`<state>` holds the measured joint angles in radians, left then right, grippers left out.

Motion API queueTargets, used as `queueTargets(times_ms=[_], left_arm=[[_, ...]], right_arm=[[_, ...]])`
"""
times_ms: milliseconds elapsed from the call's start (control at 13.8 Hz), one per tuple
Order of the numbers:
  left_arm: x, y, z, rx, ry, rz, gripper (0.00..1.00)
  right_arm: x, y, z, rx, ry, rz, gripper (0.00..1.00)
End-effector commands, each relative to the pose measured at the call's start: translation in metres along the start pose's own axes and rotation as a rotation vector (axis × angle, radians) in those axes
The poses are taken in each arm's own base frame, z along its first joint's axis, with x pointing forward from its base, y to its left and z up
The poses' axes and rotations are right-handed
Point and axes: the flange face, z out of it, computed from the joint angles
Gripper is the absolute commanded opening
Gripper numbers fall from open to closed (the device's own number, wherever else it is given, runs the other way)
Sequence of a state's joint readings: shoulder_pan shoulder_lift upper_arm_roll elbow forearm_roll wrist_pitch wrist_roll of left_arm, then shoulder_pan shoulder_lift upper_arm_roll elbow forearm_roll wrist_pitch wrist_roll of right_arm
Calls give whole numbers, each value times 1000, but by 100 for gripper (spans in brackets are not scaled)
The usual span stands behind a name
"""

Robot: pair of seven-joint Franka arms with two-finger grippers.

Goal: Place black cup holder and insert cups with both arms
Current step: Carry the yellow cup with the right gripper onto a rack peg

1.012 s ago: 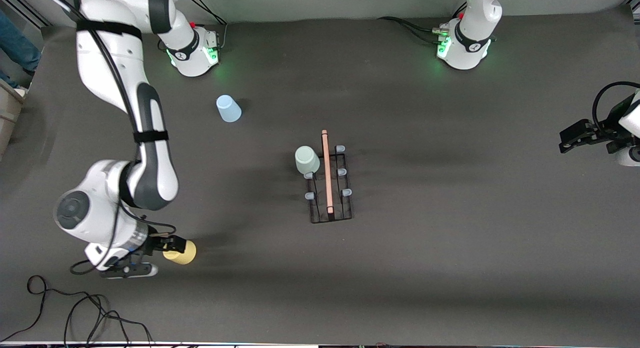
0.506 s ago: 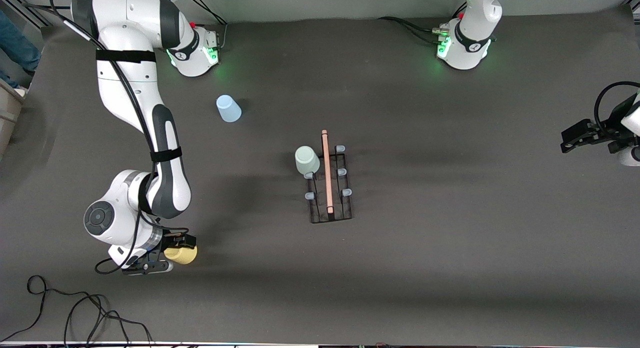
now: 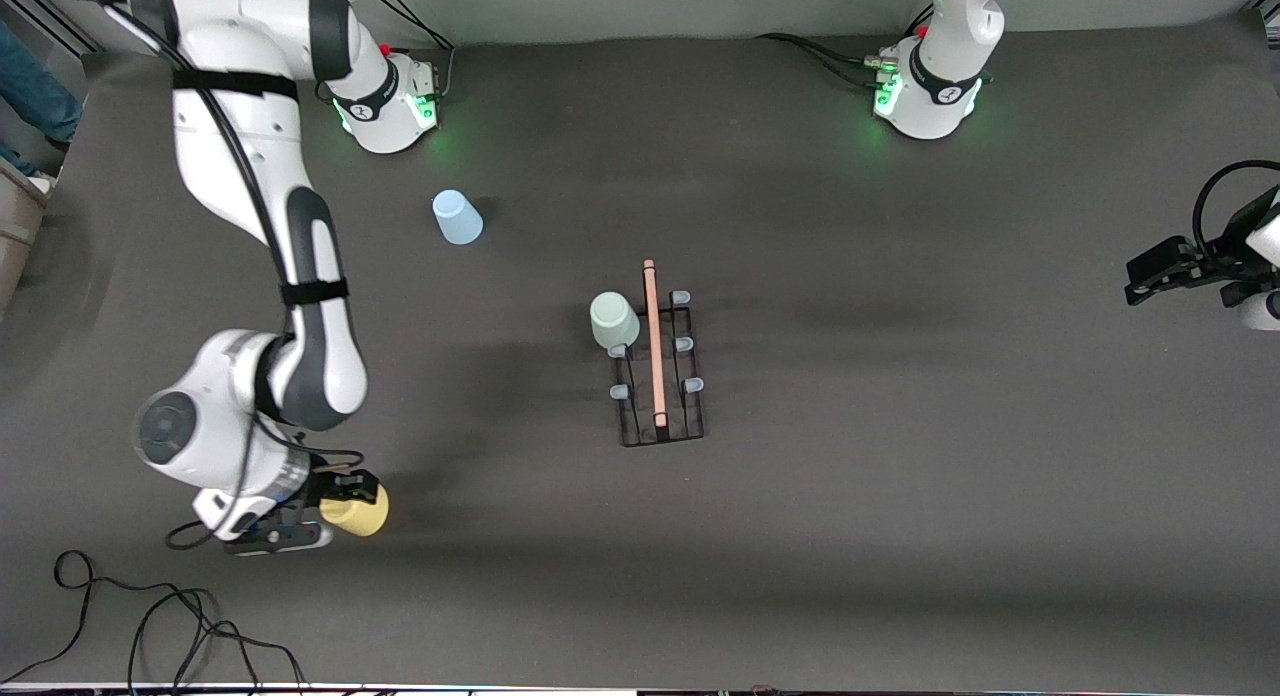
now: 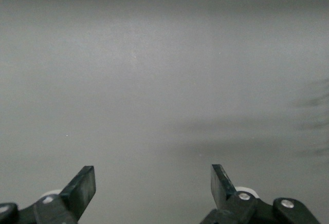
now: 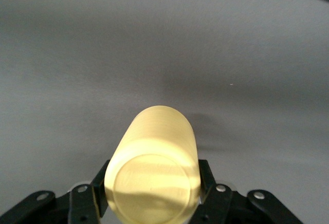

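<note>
Fingers of our right gripper (image 3: pixel 345 498) clamp the yellow cup (image 3: pixel 362 510), which is upside down in the grasp over the table (image 3: pixel 900 536) at the right arm's end; in the right wrist view its flat bottom (image 5: pixel 152 187) faces the camera. Our left gripper (image 3: pixel 1150 273) waits at the left arm's end, jaws spread wide over bare tabletop. We see the black cup holder (image 3: pixel 660 376) mid-table, the pale green cup (image 3: pixel 613 320) upturned on one of its pegs. The light blue cup (image 3: pixel 456 218) stands upside down farther from the front camera, near the right arm's base.
</note>
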<state>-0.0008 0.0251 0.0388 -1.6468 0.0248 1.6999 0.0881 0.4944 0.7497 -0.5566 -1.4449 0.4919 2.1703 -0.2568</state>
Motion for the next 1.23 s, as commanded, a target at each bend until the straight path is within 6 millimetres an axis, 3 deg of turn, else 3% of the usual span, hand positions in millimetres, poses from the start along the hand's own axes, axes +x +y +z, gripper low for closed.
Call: queueTargets(times_ms=[0, 145, 217, 506, 651, 867, 1012, 1157], left_arm=[[-6, -5, -10, 13, 3, 14, 100], [-1, -11, -6, 17, 13, 5, 100], [1, -11, -4, 20, 10, 6, 100], [5, -4, 4, 18, -5, 18, 100], [3, -11, 5, 18, -10, 18, 100], [3, -19, 6, 18, -8, 48, 100], [2, -35, 8, 18, -13, 51, 100], [2, -39, 6, 18, -7, 52, 100]], right_arm=[[-7, -11, -87, -5, -30, 75, 28], [-19, -65, -128, -10, -86, 142, 28], [-26, -82, -148, -5, -92, 232, 28], [-42, -203, -182, -10, -90, 576, 28], [-50, -264, -175, -28, -76, 705, 28], [-69, -351, -148, -60, -50, 852, 28], [-72, -389, -131, -64, -25, 908, 28], [-79, -411, -114, -56, -32, 937, 28]])
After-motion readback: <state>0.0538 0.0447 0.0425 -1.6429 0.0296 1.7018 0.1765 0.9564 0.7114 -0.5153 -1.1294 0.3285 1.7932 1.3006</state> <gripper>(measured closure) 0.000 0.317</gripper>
